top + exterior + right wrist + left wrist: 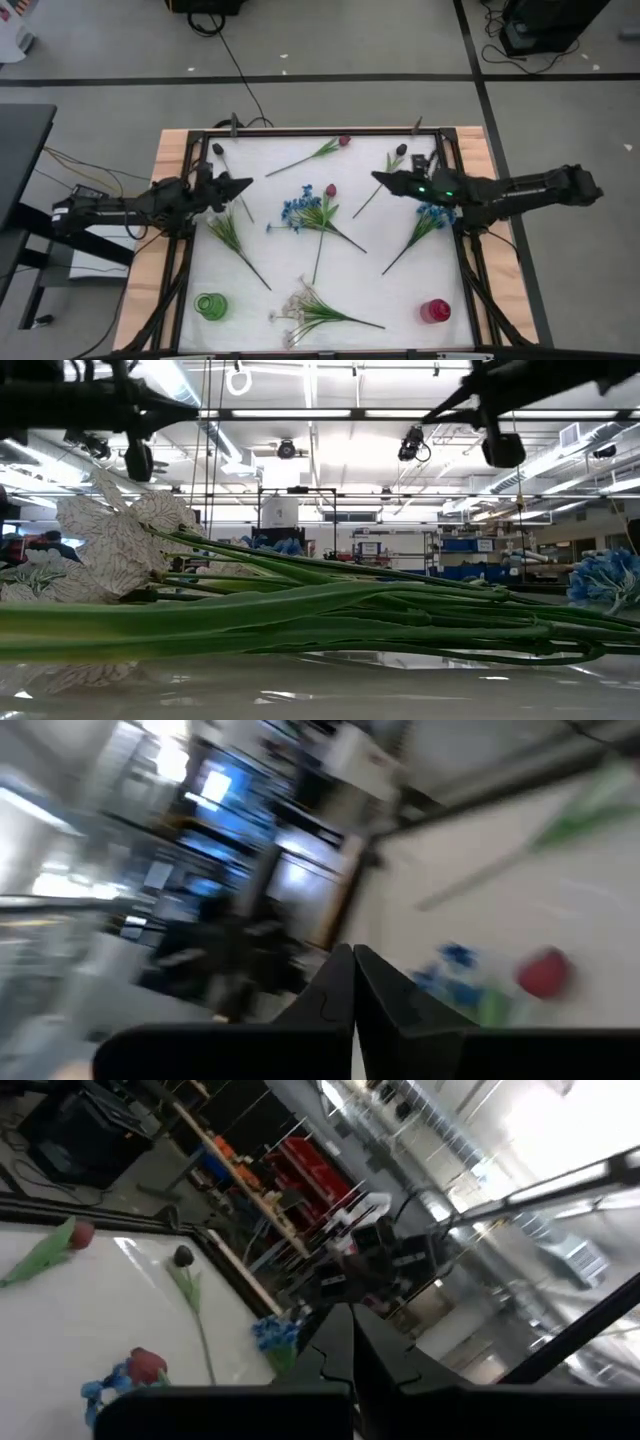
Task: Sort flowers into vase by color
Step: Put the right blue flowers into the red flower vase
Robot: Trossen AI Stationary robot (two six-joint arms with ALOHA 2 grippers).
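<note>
Flowers lie flat on the white table top (pixel 400 290). A dark red tulip (pixel 343 141) and two dark buds (pixel 218 148) (pixel 400 150) lie toward the far edge. In the middle are a blue cluster (pixel 297 208) and a second red tulip (pixel 330 190). Another blue cluster (pixel 435 212) lies under my right arm, and a white spray (pixel 300 310) lies near the front. A green vase (pixel 210 306) stands front left and a red vase (pixel 435 311) front right. My left gripper (pixel 245 185) hovers shut over the left side. My right gripper (pixel 378 177) hovers shut right of centre. Neither holds anything.
A leafy green stem (pixel 228 230) lies near the left gripper. A black frame (pixel 330 130) borders the white top, with wooden edges outside it. Bare white surface shows between the two vases and toward the far left corner.
</note>
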